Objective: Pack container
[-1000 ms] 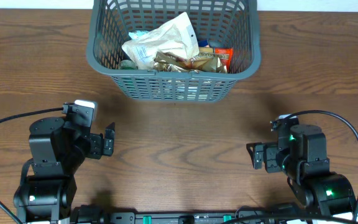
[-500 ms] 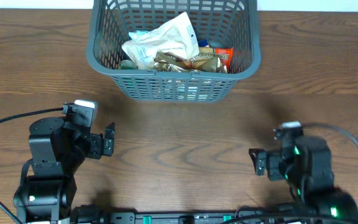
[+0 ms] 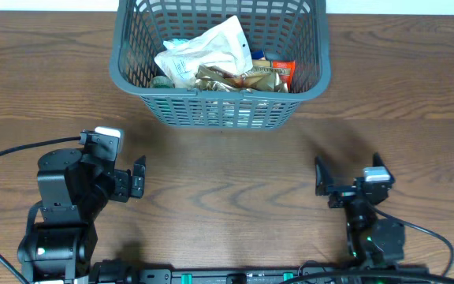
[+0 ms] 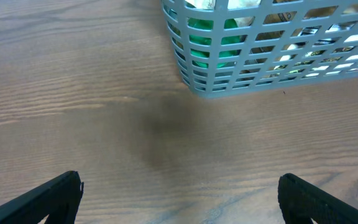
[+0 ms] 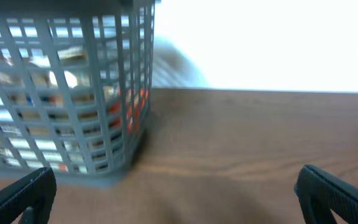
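Observation:
The dark grey lattice container [image 3: 124, 75] stands at the back middle of the wooden table, holding several snack packets, among them a white bag [image 3: 203, 55] and an orange packet [image 3: 282, 73]. Its corner shows in the left wrist view [image 4: 197, 87] and its side in the right wrist view [image 5: 129, 93]. My left gripper [image 3: 138, 178] is open and empty at the front left, its fingertips wide apart in the left wrist view [image 4: 179, 196]. My right gripper [image 3: 321, 185] is open and empty at the front right, and in the right wrist view [image 5: 176, 193] nothing lies between its fingers.
Bare wooden table [image 3: 227, 173] lies between the arms and the container. A black cable [image 3: 6, 154] runs along the left arm and another [image 3: 436, 237] by the right arm. The table's far edge [image 5: 266, 91] shows in the right wrist view.
My right gripper has moved a little toward the back of the table, its wrist tilting up. The left arm and the container have not moved.

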Controlling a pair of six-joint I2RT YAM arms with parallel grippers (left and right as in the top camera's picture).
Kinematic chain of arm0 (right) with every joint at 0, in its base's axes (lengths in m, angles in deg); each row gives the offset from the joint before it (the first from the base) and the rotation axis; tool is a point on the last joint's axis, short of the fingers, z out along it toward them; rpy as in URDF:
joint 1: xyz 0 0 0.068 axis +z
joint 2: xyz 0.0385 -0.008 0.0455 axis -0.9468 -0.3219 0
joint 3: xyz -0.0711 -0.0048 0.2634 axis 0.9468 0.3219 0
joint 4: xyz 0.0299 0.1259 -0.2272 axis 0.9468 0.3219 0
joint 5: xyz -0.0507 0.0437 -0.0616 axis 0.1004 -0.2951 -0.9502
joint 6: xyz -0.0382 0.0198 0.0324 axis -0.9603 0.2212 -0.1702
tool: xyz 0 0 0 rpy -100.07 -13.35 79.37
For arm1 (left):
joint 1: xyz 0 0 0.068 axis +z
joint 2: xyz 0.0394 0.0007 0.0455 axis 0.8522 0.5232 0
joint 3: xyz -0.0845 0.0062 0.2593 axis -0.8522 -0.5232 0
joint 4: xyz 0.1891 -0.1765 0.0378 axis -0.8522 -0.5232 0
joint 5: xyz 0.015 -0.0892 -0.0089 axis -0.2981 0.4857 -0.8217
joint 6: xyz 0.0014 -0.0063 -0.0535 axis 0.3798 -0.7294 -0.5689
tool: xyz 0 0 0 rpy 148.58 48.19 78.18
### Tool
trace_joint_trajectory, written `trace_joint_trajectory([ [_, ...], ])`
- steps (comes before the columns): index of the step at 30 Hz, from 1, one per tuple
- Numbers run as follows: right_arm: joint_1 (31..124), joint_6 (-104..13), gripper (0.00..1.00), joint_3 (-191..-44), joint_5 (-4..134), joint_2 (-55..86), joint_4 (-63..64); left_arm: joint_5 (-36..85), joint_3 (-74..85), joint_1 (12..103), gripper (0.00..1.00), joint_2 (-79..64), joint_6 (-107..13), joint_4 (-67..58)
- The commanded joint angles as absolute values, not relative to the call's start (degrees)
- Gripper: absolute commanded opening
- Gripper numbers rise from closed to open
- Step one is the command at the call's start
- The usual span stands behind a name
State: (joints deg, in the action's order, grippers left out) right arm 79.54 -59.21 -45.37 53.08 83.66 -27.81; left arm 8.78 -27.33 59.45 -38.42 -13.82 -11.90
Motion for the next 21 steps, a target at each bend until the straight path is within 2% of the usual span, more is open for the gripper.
trace_joint_trajectory([
  [1, 80.3, -64.3, 0.99, -43.8, 53.0, 84.6, -28.4, 9.5, -27.2, 59.3, 0.98, -38.4, -14.1, -11.7],
  [4, 80.3, -71.1, 0.99, -43.8, 53.3, 84.7, -28.4, 9.5, -27.2, 59.3, 0.99, -38.4, -14.1, -11.7],
  [21, 80.3, -71.0, 0.99, -43.8, 54.4, 84.4, -28.3, 9.5, -27.2, 59.3, 0.98, -38.4, -14.1, -11.7],
])
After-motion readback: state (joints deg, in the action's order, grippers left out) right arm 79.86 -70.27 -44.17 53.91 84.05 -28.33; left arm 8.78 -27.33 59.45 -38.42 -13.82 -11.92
